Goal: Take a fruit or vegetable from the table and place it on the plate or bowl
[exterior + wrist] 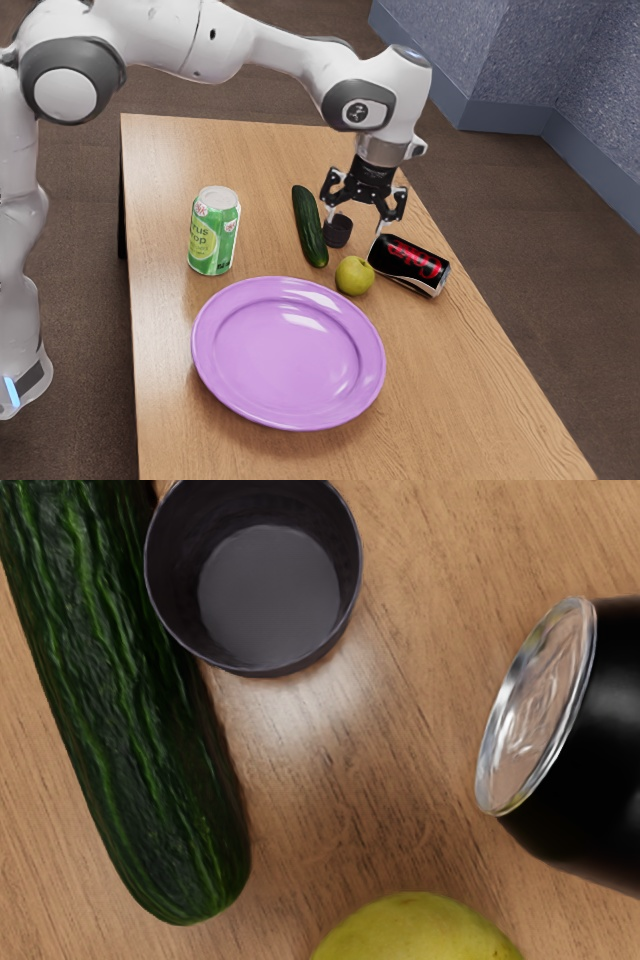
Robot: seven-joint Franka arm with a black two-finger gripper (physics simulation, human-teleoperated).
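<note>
Hovering empty with fingers spread, the pincer (363, 212) should centre over the green fruit (354, 275), which lies on the table (480, 400) beside the plate (290, 352), and descend clear of the cucumber (310, 226), cup (338, 231) and black can (410, 265).

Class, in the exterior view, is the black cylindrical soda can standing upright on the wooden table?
No: the black soda can lies on its side on the wooden table, beside the round yellow-green fruit.
</note>
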